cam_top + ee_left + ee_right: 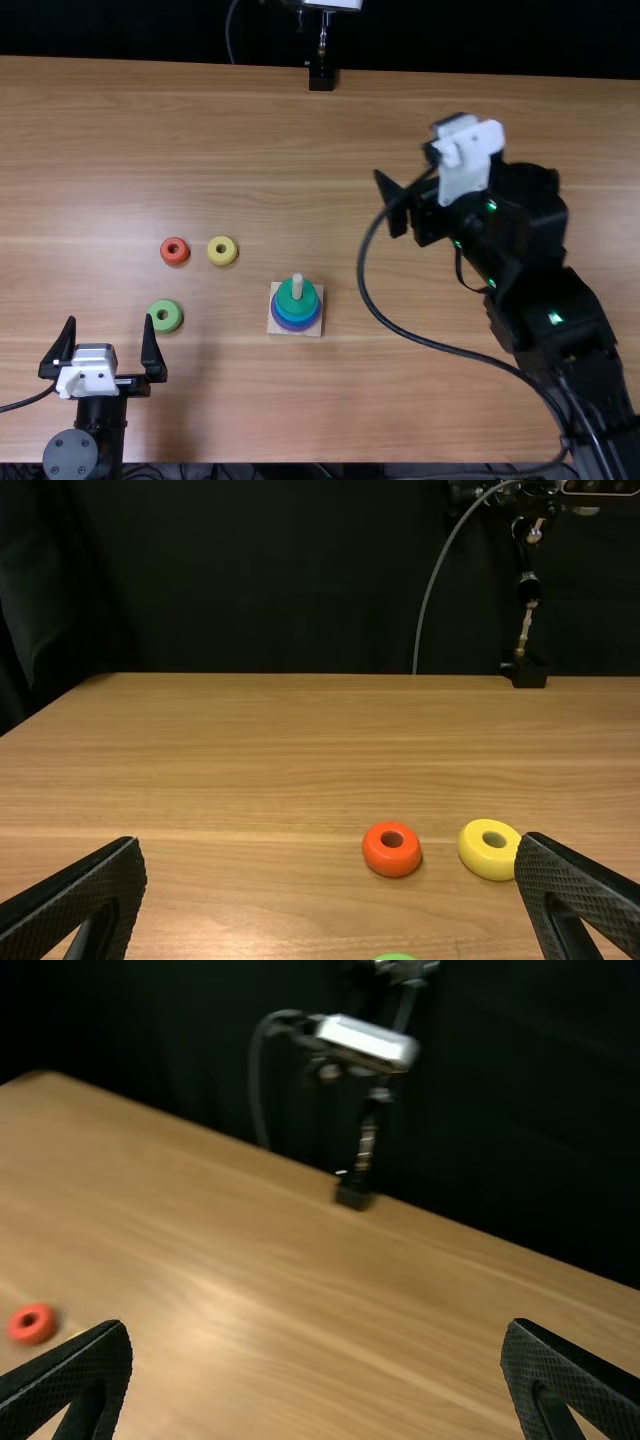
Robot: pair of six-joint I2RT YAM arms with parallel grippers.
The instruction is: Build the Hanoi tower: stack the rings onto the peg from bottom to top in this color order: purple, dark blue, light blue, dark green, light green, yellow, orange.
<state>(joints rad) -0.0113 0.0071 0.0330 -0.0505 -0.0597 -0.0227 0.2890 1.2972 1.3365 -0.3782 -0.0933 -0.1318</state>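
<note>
The wooden base (312, 325) of the tower lies flat on the table, near the middle and somewhat to the near side. Its pale peg (297, 283) stands upright and carries a purple ring (277, 321) at the bottom, blue above it, and a dark green ring (288, 300) on top. How many rings make the blue part, I cannot tell.

To the left of the base are three loose rings, all lying flat. The yellow ring (222, 250) is left and farther than the base, the orange ring (174, 251) is just to the left of the yellow one, and the light green ring (166, 316) is nearer than both.

The left gripper (110, 317) is at the near left, released, with its two fingers wide apart; its right finger is near the light green ring. The right gripper (403, 160) is above the right far part of the table, also released, its fingers well separated.

A black cable (365, 285) curves along the right arm, passing right of the base. At the far edge of the wooden table (130, 130) stands a small black foot (321, 78).
</note>
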